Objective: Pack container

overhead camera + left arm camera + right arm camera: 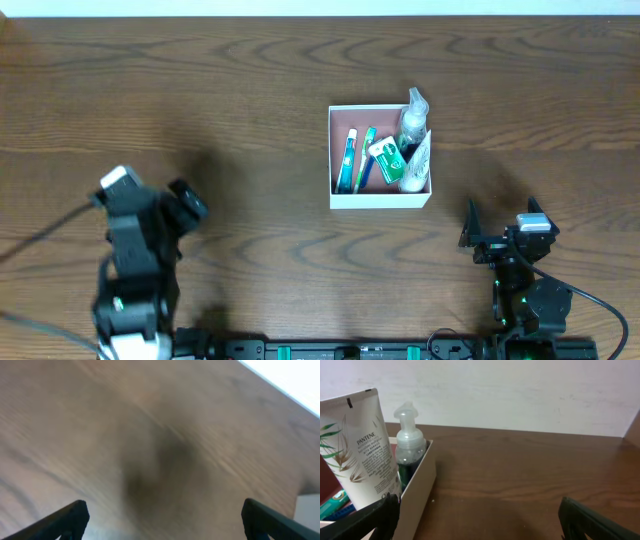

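Overhead | container (380, 198): tube (417, 166), pump bottle (412, 120), toothbrushes (349, 158) inside

Your left arm (135, 255) — black housing, white block (116, 181) on top, white base (130, 346), dark cable (45, 238) trailing. Your right arm (520, 275) — mostly black, green lights (521, 300), looping cable (600, 300). Left gripper (165, 512): black wedge fingers (70, 517).

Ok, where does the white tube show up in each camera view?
Overhead: the white tube lies along the right side of the box.
Left wrist: not in it, mostly blurred table.
Right wrist: far left, sticking up out of the box.
Shared landmark: the pump bottle beside it, overhead and right wrist.
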{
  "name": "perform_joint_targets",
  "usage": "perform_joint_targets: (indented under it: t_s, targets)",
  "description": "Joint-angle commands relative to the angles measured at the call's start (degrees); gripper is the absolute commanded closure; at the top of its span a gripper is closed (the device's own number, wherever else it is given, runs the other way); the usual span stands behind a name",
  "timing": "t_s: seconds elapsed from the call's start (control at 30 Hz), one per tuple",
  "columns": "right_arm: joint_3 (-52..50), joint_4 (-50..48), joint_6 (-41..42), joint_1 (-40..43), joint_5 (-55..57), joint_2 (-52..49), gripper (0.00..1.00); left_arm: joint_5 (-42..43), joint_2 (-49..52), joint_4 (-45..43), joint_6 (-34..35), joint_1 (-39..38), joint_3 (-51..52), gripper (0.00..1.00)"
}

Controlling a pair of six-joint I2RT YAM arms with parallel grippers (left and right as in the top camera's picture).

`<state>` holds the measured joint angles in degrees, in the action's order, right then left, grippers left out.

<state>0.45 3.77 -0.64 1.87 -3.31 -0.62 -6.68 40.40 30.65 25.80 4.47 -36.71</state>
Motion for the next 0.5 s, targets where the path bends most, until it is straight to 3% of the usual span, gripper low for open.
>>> perform_joint_targets:
  t_s: [0.0,0.23,0.47]
  targets:
    - [-0.13,0.28,0.37,-0.39,0.33,0.35,0.01,2.8,-10.01,-6.14,-4.39,-1.22,9.11,0.02]
    - [-0.13,0.28,0.37,-0.39,0.33,0.35,0.01,13.79,-24.79,-24.11,-14.93,-1.33,22.86,0.02]
    - [-0.13,0.28,0.39,-0.39,0.33,0.35,0.01,13.77,-29.99,-32.15,-15.06,-1.36,31.19,0.02]
